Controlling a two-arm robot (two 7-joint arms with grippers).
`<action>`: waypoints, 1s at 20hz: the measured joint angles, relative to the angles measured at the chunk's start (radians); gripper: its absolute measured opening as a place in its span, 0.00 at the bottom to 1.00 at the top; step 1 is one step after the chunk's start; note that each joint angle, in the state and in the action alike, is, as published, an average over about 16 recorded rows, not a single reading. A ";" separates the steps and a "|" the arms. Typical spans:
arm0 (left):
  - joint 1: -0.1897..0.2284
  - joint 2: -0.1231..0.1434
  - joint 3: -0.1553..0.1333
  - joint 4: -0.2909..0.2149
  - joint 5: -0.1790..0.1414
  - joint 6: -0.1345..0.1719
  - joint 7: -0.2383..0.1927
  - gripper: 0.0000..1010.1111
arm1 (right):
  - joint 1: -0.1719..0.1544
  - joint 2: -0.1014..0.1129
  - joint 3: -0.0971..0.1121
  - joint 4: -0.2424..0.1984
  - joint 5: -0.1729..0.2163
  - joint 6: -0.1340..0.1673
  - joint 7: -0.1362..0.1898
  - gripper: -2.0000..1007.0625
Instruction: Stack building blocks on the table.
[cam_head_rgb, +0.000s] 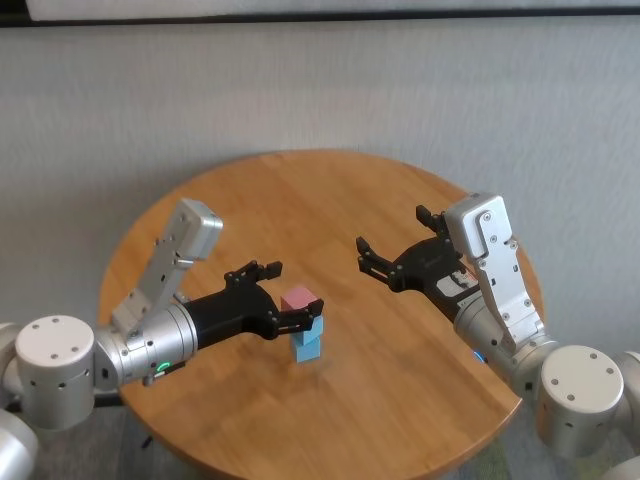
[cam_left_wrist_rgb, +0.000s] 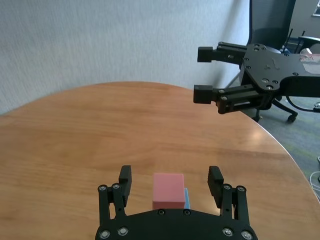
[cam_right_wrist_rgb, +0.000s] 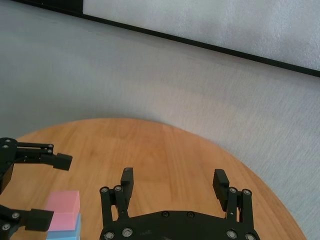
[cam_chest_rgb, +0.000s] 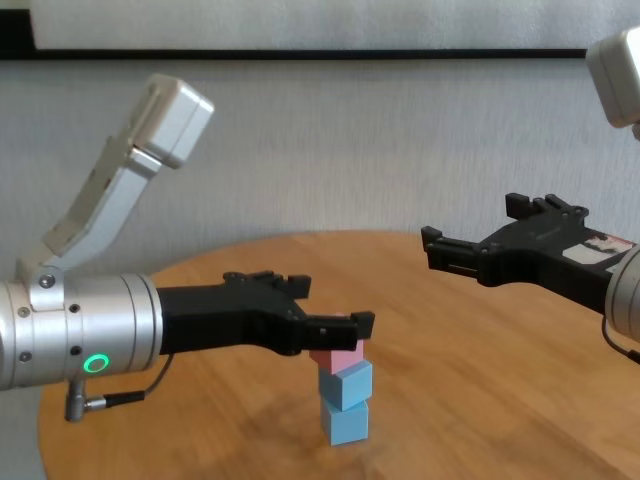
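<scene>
A stack of three building blocks stands on the table (cam_head_rgb: 300, 200): a pink cube (cam_head_rgb: 299, 300) on top of two light blue cubes (cam_head_rgb: 308, 346). The chest view shows the pink cube (cam_chest_rgb: 340, 358), the upper blue cube (cam_chest_rgb: 346, 385) turned a little askew, and the lower blue cube (cam_chest_rgb: 346, 423). My left gripper (cam_head_rgb: 290, 293) is open and straddles the pink cube (cam_left_wrist_rgb: 168, 190), with a clear gap on each side. My right gripper (cam_head_rgb: 392, 232) hovers open and empty, to the right of the stack and above the table.
The round table ends close behind the right gripper (cam_left_wrist_rgb: 203, 74), where an office chair (cam_left_wrist_rgb: 270, 30) stands on the floor. A grey wall (cam_right_wrist_rgb: 150, 75) runs behind the table. Bare wood lies between the stack and the right gripper.
</scene>
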 joint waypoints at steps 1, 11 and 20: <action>0.004 0.000 -0.005 -0.004 0.001 -0.008 0.009 0.93 | 0.000 0.000 0.000 0.000 0.000 0.000 0.000 1.00; 0.065 -0.019 -0.088 -0.065 0.067 -0.108 0.211 0.99 | -0.016 0.013 0.002 -0.030 0.019 -0.010 0.015 1.00; 0.101 -0.063 -0.136 -0.087 0.173 -0.167 0.375 0.99 | -0.083 0.068 0.014 -0.141 0.084 -0.004 0.056 1.00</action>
